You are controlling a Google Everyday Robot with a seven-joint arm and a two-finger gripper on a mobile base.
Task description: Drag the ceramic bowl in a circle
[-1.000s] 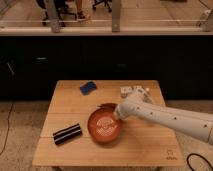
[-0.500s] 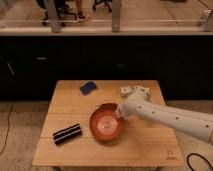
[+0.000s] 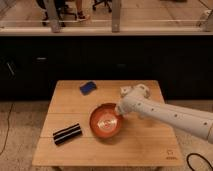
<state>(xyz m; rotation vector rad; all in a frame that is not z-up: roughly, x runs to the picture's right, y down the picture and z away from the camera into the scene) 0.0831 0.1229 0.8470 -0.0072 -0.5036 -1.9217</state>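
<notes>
The ceramic bowl [image 3: 105, 120] is round, shallow and orange-red with pale rings inside. It sits near the middle of the wooden table [image 3: 65, 107]. My gripper [image 3: 119, 111] is at the end of the white arm that reaches in from the right. It sits at the bowl's right rim, gripping it. The arm's wrist hides the gripper's tips.
A blue flat object [image 3: 88, 87] lies at the table's back, left of centre. A black rectangular object [image 3: 67, 133] lies at the front left. A dark counter front runs behind the table. A cable [image 3: 199, 163] lies on the floor at right.
The bowl has slid slightly to the right and toward the back with the gripper at its rim. The blue and black objects have not moved.
</notes>
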